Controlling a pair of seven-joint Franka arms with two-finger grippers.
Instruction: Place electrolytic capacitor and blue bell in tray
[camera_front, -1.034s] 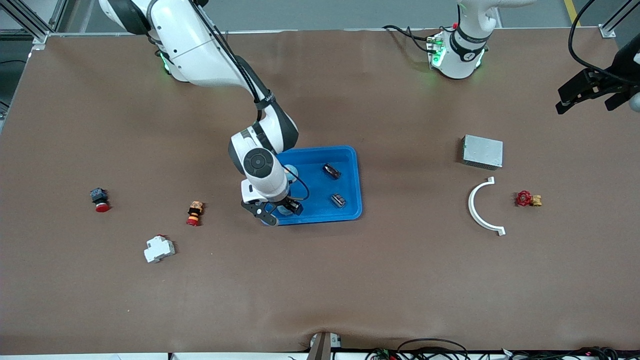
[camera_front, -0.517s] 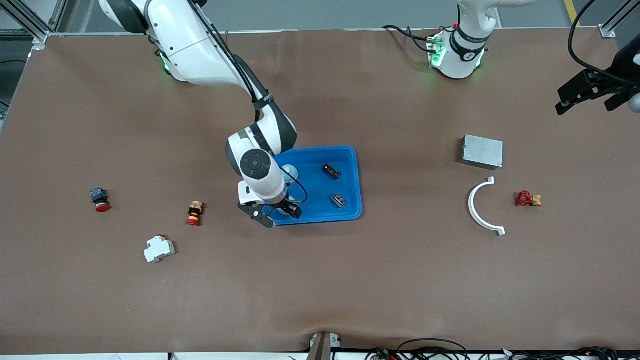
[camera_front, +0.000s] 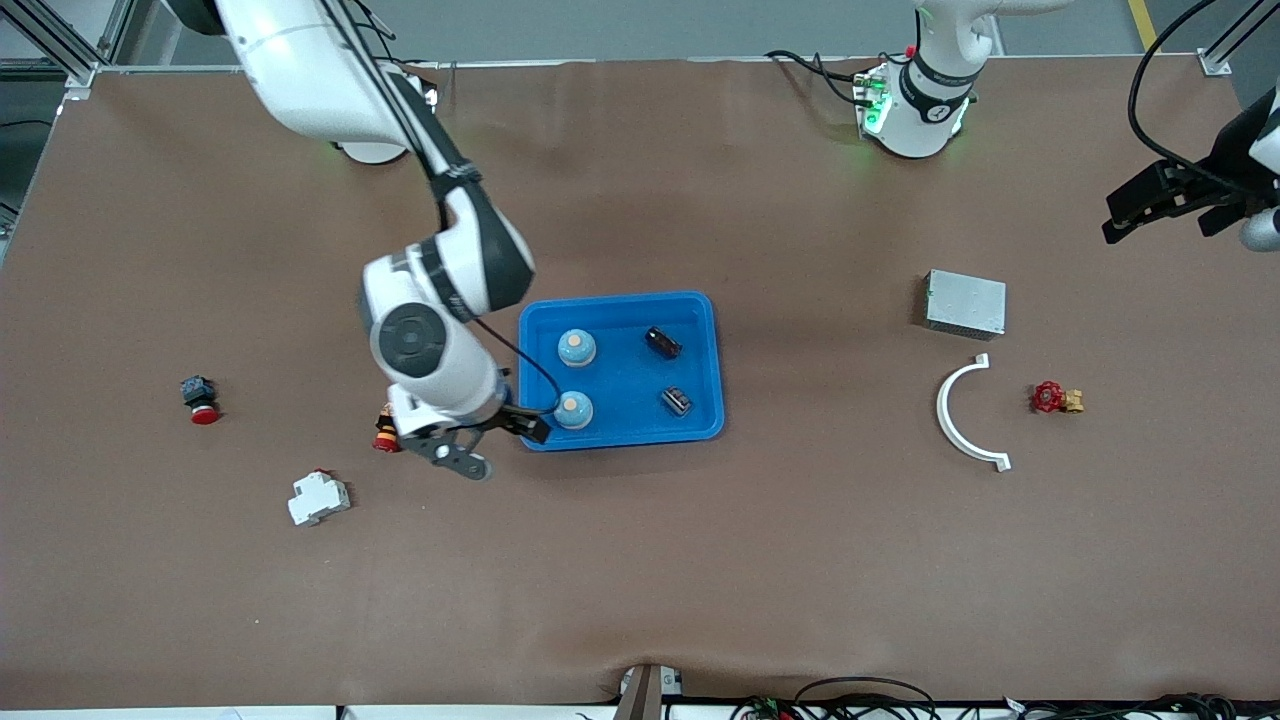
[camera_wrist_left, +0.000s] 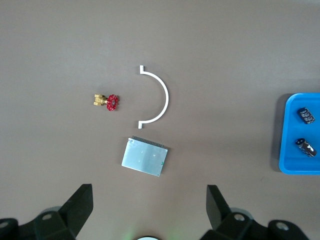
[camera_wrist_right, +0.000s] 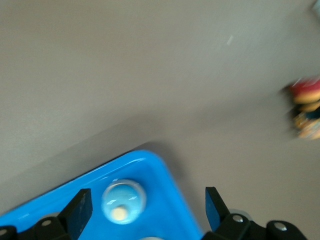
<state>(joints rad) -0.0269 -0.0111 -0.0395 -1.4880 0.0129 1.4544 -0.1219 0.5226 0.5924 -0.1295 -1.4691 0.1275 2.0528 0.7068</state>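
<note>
The blue tray (camera_front: 620, 378) sits mid-table and holds two blue bells (camera_front: 573, 409) (camera_front: 576, 347) and two dark capacitors (camera_front: 663, 342) (camera_front: 677, 401). My right gripper (camera_front: 495, 443) is open and empty, up over the tray's corner toward the right arm's end. In the right wrist view a bell (camera_wrist_right: 122, 200) lies in the tray (camera_wrist_right: 155, 167) below my right gripper (camera_wrist_right: 145, 216). My left gripper (camera_front: 1170, 200) is open and empty, up over the left arm's end of the table. The left wrist view shows that gripper (camera_wrist_left: 147, 210), the tray's edge (camera_wrist_left: 292, 167) and both capacitors (camera_wrist_left: 306, 114) (camera_wrist_left: 306, 147).
A red-yellow button (camera_front: 386, 430), a white breaker (camera_front: 318, 497) and a red push button (camera_front: 200, 400) lie toward the right arm's end. A grey metal box (camera_front: 965, 303), a white arc (camera_front: 965, 415) and a red valve (camera_front: 1055, 398) lie toward the left arm's end.
My right gripper has let go of a blue bell in the tray and moved off toward the right arm's end. Both bells now show. The left gripper shifted slightly.
</note>
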